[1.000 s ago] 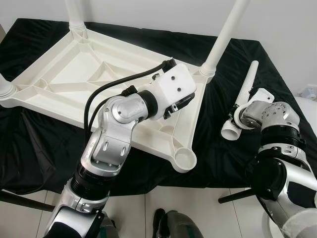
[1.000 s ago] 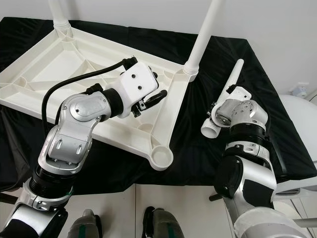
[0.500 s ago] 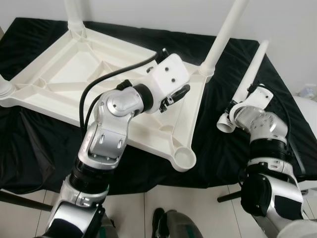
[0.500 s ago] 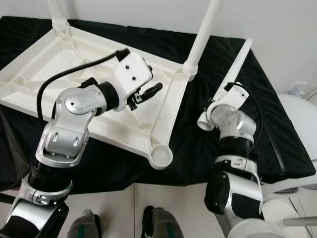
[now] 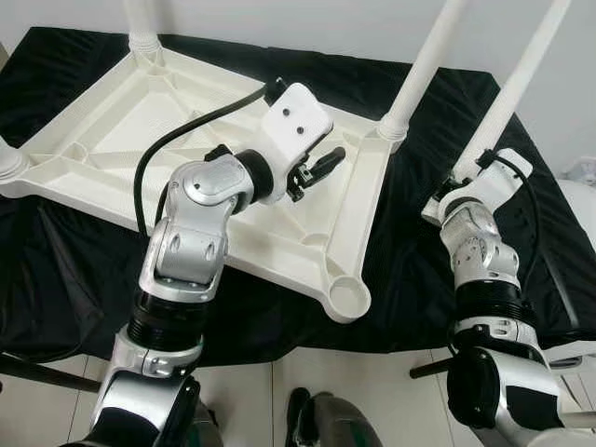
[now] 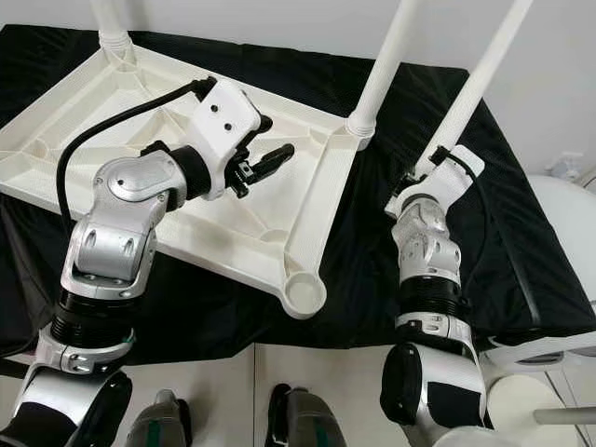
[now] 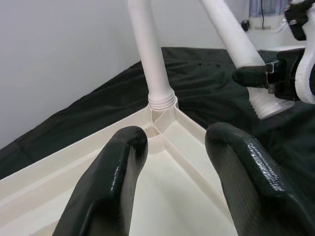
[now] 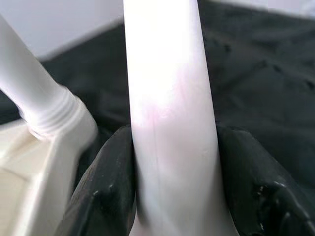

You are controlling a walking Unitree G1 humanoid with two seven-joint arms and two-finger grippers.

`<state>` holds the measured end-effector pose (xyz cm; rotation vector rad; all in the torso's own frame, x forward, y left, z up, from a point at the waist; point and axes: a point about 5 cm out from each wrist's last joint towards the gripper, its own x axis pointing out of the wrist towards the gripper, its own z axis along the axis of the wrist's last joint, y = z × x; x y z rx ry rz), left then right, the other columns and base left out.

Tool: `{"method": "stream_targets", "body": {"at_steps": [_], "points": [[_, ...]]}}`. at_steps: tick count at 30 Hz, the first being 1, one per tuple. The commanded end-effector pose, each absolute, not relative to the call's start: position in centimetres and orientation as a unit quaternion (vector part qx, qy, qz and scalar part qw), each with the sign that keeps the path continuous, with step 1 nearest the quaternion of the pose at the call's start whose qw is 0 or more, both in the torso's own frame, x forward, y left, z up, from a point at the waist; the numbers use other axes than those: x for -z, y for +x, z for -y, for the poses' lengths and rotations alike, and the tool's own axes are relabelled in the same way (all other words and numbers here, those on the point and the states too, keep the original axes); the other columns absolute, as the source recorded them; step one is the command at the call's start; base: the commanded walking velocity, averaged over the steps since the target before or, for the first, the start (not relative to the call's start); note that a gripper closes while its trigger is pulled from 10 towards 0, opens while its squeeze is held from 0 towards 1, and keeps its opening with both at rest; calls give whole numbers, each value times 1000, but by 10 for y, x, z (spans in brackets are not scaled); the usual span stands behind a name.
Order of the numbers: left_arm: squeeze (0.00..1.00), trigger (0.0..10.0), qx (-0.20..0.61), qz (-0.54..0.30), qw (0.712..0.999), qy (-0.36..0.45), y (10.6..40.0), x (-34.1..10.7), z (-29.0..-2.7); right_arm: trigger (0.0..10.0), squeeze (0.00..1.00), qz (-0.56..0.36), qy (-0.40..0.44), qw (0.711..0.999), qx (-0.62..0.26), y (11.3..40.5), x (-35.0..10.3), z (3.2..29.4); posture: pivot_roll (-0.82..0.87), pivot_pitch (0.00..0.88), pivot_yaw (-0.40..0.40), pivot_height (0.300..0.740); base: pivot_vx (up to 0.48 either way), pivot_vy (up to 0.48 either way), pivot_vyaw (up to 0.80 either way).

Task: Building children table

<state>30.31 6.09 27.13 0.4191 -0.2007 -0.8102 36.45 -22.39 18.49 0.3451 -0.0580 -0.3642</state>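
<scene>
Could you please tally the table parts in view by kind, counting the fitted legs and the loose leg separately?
Upturned white plastic table top: 1
White plastic legs standing in its corner sockets: 3
Loose white plastic leg gripped in the right hand: 1
Total: 5
</scene>
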Motion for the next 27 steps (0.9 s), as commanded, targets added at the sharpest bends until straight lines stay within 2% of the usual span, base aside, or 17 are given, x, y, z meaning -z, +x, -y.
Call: {"method": "stream_targets", "body": {"at_steps": [1,7,12,13,17,26,27], "points": [[0,10000,334,110,920,175,309,-276,-63,10000,0,88,161,970,158,360,-193,225,49,89,-113,740,0,0,0],[0,10000,349,106,920,143,311,-273,-67,10000,0,178,149,968,92,350,-200,221,63,75,-111,740,0,0,0],[0,10000,360,103,918,131,311,-270,-69,10000,0,194,144,968,74,348,-200,219,64,71,-108,740,0,0,0],[0,10000,364,93,918,129,313,-262,-69,10000,0,215,136,966,38,343,-201,213,71,61,-102,740,0,0,0],[0,10000,366,96,916,132,311,-257,-68,10000,0,232,129,964,17,340,-204,209,71,61,-102,740,0,0,0],[0,10000,401,112,902,110,297,-251,-56,10000,0,266,123,956,-30,337,-211,197,70,47,-98,740,0,0,0],[0,10000,417,118,896,96,293,-253,-53,10000,0,274,117,953,-58,336,-213,190,76,45,-104,740,0,0,0]]}}
